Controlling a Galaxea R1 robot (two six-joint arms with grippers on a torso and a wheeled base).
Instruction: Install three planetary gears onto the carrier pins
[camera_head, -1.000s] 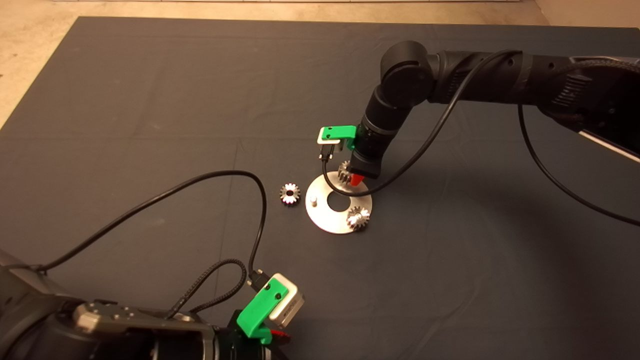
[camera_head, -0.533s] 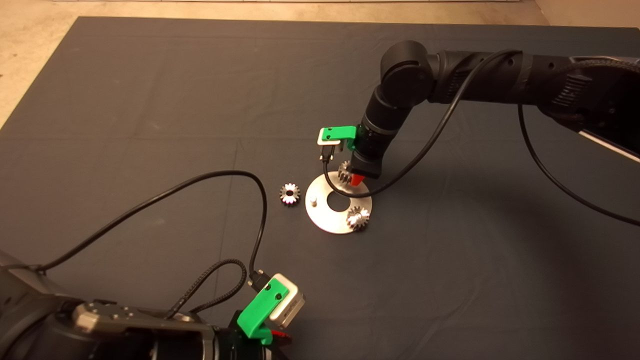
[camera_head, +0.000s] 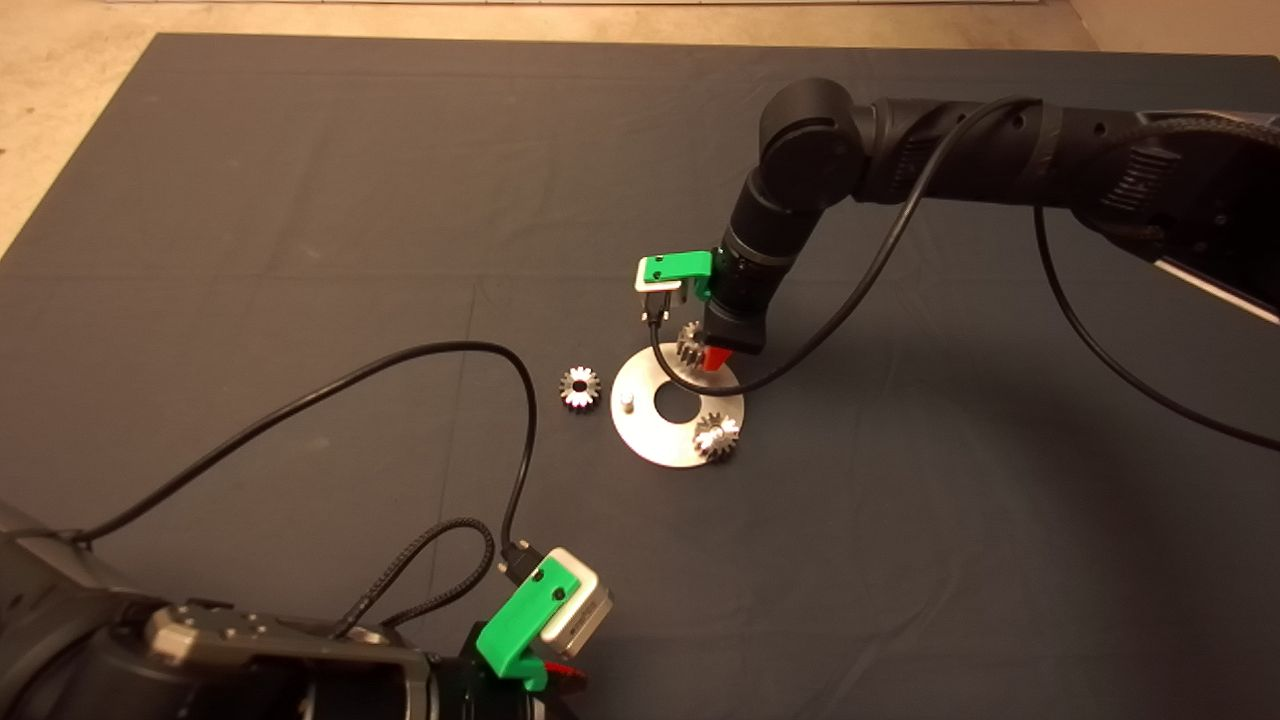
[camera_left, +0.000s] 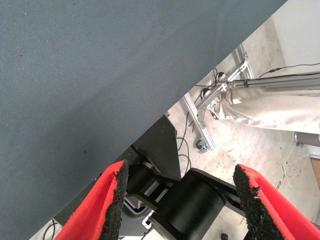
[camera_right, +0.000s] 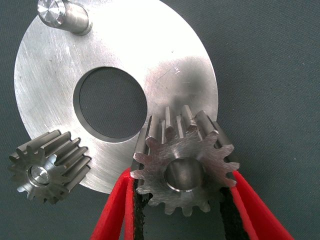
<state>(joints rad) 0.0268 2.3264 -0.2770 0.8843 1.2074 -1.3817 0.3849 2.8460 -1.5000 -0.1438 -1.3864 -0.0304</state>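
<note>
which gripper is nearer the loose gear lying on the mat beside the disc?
Right. The right gripper is over the far rim of the silver disc, shut on a gear, just across the disc from the loose gear. The left gripper waits open at the mat's near edge.

Right hand (camera_head: 712, 357) at gear (camera_head: 689, 345) over disc (camera_head: 652, 433), loose gear (camera_head: 579, 387) beside

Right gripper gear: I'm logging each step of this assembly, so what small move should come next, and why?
Probably line up the right gripper and lower its gear onto the pin. The gear it clamps appears held above a pin at the silver disc edge, metal showing in its bore. A second gear is already on its pin; one bare pin and a loose gear on the mat remain.
</note>
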